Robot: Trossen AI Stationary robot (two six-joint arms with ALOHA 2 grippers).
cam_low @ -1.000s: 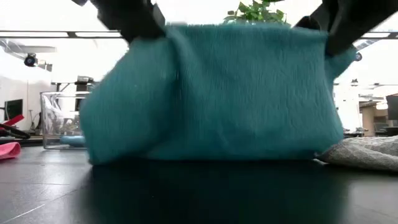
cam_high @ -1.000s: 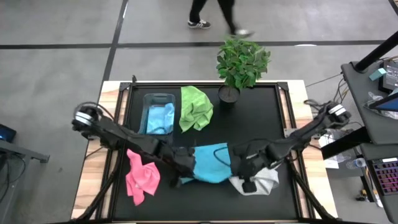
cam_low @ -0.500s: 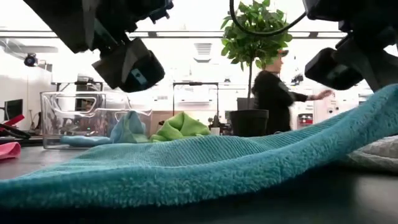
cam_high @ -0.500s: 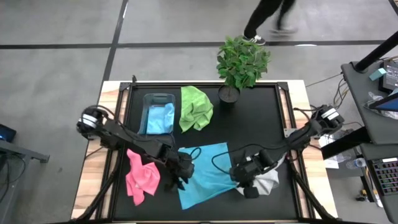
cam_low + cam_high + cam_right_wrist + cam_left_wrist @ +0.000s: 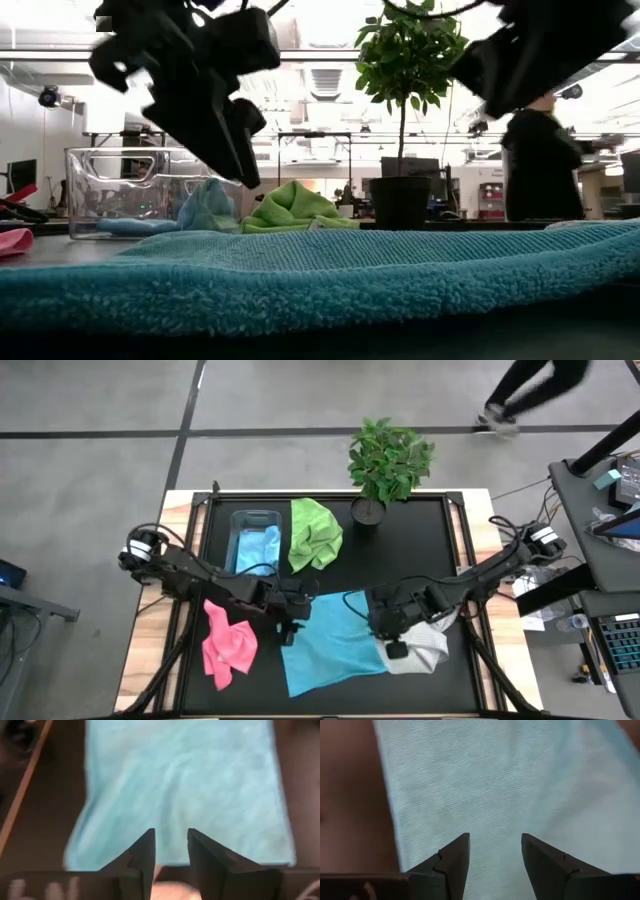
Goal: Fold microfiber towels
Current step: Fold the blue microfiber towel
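Observation:
A light blue microfiber towel (image 5: 335, 650) lies spread flat on the black table, near the front edge. It fills the bottom of the low view (image 5: 320, 280). My left gripper (image 5: 289, 626) hangs open above the towel's far left corner, fingers apart over the cloth (image 5: 495, 837). My right gripper (image 5: 386, 626) hangs open above the far right corner (image 5: 171, 832), with a narrower gap. Neither touches the cloth. A pale grey-white towel (image 5: 422, 652) lies crumpled at the blue towel's right edge.
A pink towel (image 5: 228, 646) lies crumpled at the left. At the back stand a clear bin (image 5: 255, 520) holding another blue towel (image 5: 258, 548), a lime green towel (image 5: 315, 533) and a potted plant (image 5: 388, 465). A person walks beyond the table's far side (image 5: 520, 395).
Both grippers have opened and let go of the blue towel, which they held lifted and stretched out between them. The towel has fallen toward the near edge and now lies spread flat. Both grippers have then risen and drawn back toward the far edge.

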